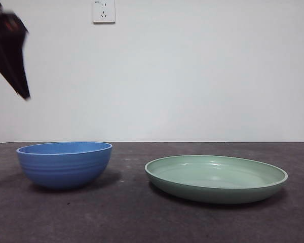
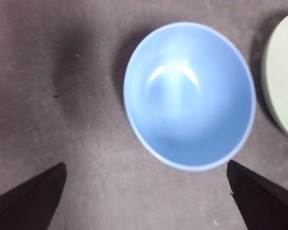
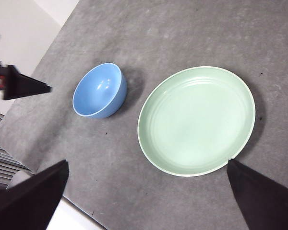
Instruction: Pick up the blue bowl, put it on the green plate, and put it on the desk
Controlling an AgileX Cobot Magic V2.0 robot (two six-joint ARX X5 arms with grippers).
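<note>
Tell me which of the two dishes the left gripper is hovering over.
The blue bowl: the left gripper hangs open above it, over the desk. The green plate lies beside it, wider and shallower.

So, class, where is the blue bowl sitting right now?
In the front view the blue bowl stands on the desk at the left, apart from the green plate on its right; the open left hand is above it.
</note>
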